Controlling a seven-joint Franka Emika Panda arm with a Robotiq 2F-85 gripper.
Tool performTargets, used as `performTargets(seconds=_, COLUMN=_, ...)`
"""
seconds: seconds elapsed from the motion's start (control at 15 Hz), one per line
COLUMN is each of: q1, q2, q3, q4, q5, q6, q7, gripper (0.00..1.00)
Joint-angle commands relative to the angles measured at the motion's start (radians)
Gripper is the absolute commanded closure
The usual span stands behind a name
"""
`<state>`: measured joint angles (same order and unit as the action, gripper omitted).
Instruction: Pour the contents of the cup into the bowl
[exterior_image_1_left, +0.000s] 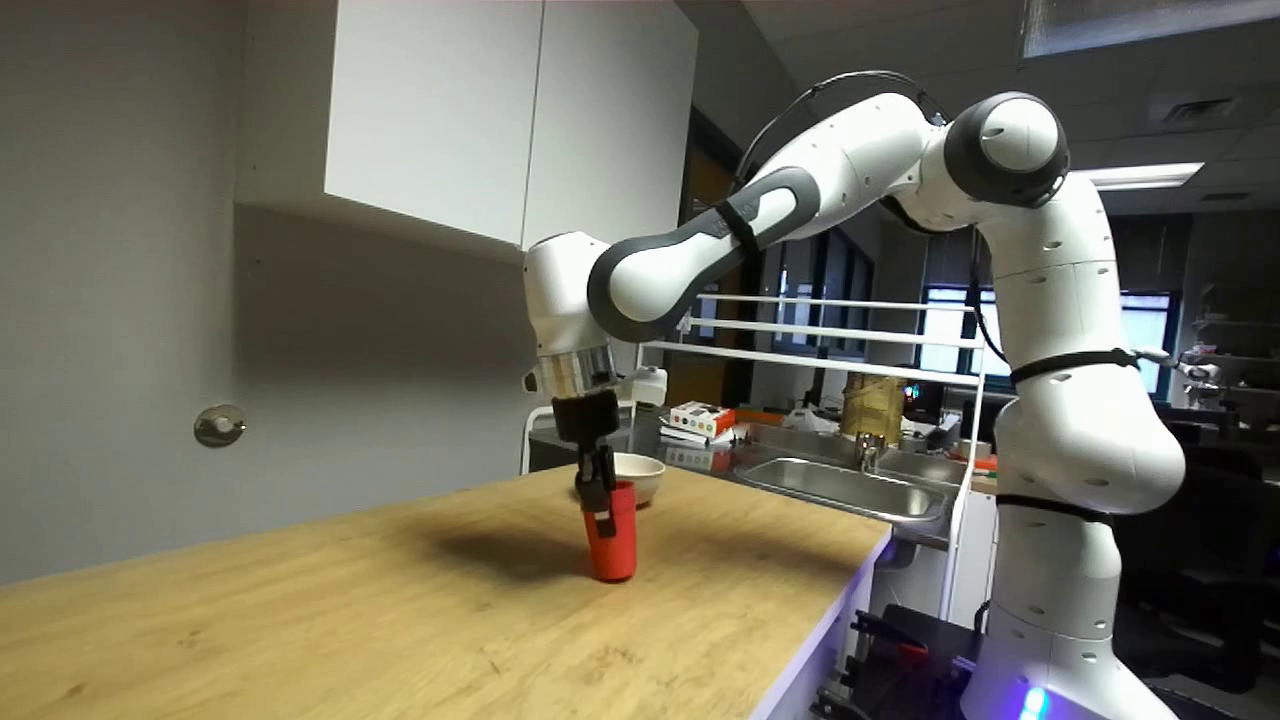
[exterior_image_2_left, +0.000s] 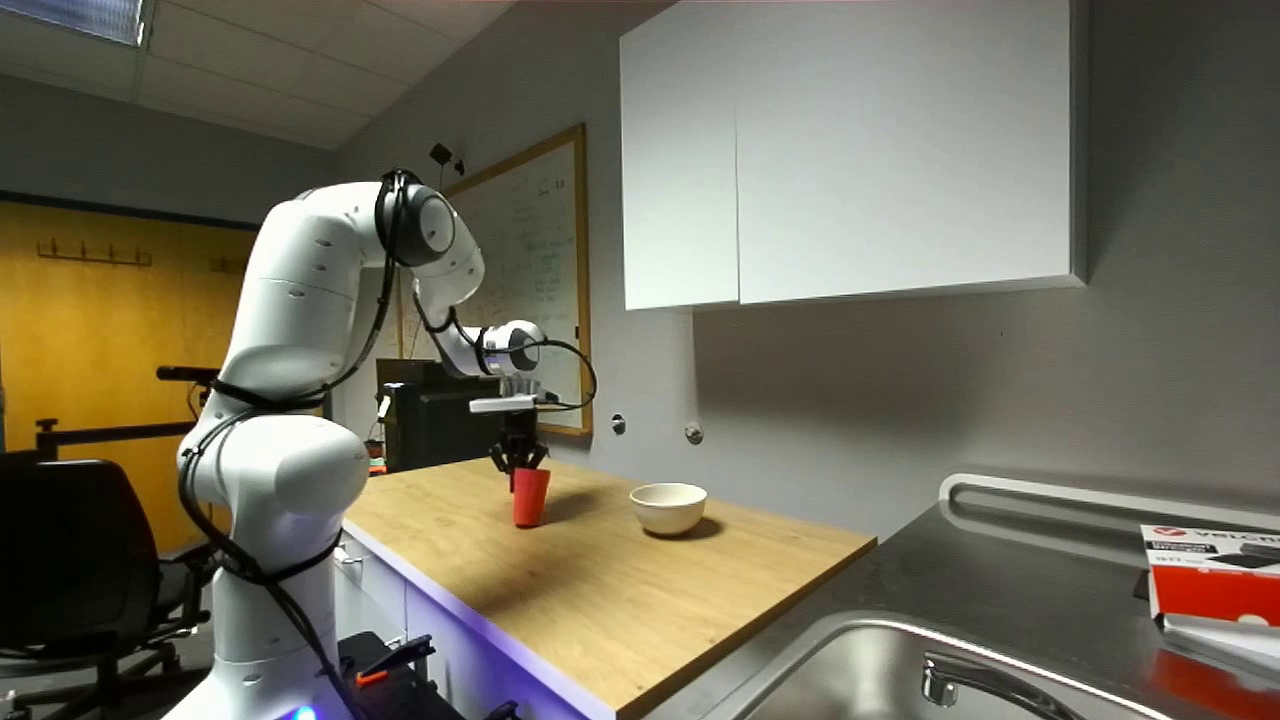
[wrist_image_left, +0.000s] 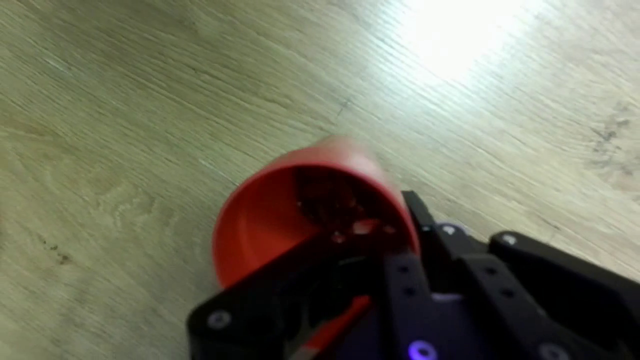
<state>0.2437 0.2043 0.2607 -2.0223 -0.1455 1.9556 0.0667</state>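
The red cup (exterior_image_1_left: 622, 545) is at the wooden table, tilted slightly; it also shows in an exterior view (exterior_image_2_left: 530, 497). I cannot tell whether its base touches the table. My gripper (exterior_image_1_left: 603, 515) points down at the cup's rim. In the wrist view my gripper (wrist_image_left: 400, 225) has one finger inside the cup (wrist_image_left: 265, 215) and one outside, shut on its wall. The inside of the cup is dark with a few small light spots; its contents are unclear. The cream bowl (exterior_image_2_left: 668, 510) stands upright on the table, apart from the cup; it is partly hidden behind the gripper in an exterior view (exterior_image_1_left: 642, 474).
The wooden table (exterior_image_2_left: 600, 600) runs along the wall. A white cabinet (exterior_image_1_left: 440, 110) hangs above it, near the arm. A metal sink (exterior_image_1_left: 850, 490) and a dark counter (exterior_image_2_left: 1000, 570) with a red and white box (exterior_image_2_left: 1215, 575) lie past the table's end.
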Motion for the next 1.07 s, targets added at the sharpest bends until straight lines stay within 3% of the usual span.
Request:
performTargets(seconds=0.0, q1=-0.010, q2=-0.077, q3=-0.015, q4=-0.008, q5=0.017, q6=-0.034, q7=-0.080, gripper=0.98)
performTargets(seconds=0.27, q1=-0.062, q2=-0.190, q3=-0.054, q4=-0.037, q5=0.032, q6=-0.024, q7=-0.221, gripper=0.98)
performTargets(seconds=0.53, q1=-0.141, q2=-0.262, q3=-0.139, q4=-0.008, q5=0.114, q6=-0.006, q7=-0.432, gripper=0.98)
performTargets(seconds=1.0, q1=-0.259, q2=-0.181, q3=-0.308, q4=0.144, q5=0.467, q6=-0.074, q7=-0.835, gripper=0.98)
